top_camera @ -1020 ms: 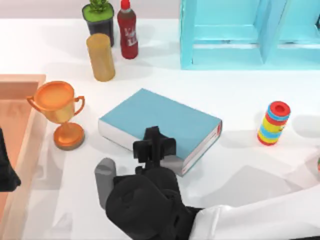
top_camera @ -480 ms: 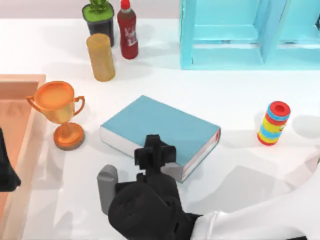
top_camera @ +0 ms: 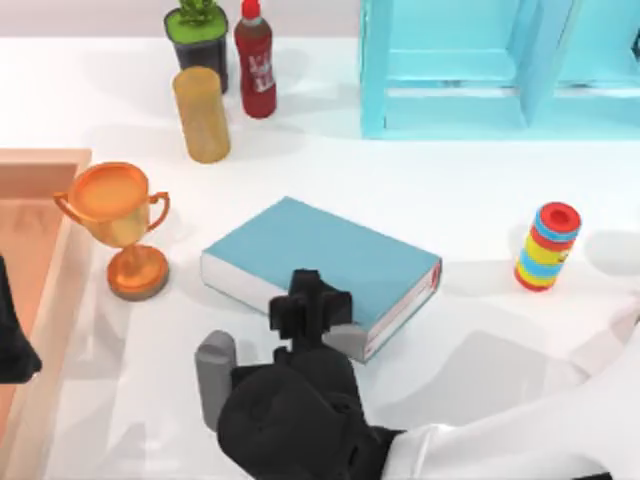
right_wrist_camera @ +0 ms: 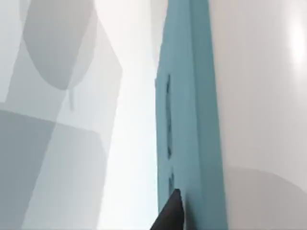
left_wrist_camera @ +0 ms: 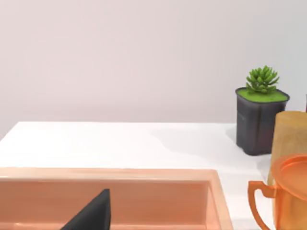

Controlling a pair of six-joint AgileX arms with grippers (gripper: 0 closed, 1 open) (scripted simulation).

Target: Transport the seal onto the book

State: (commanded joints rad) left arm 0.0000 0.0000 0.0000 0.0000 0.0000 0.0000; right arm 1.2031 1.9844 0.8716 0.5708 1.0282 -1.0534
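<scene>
The book, teal-blue with white page edges and a small red spine mark, is in the middle of the table. My right gripper hangs over the book's near edge, and its dark wrist covers what is beneath it. The seal is hidden. In the right wrist view the book's teal cover runs very close past one dark fingertip. My left gripper is parked at the table's left edge over the wooden tray.
An orange-gold trophy stands left of the book. A yellow cylinder, a red bottle and a potted plant stand at the back left. The light-blue shelf unit is at the back right, and a striped ring stack is right of the book.
The right gripper has come slightly toward the table's near edge. The book's far edge has shifted nearer with it. The left arm has stayed put.
</scene>
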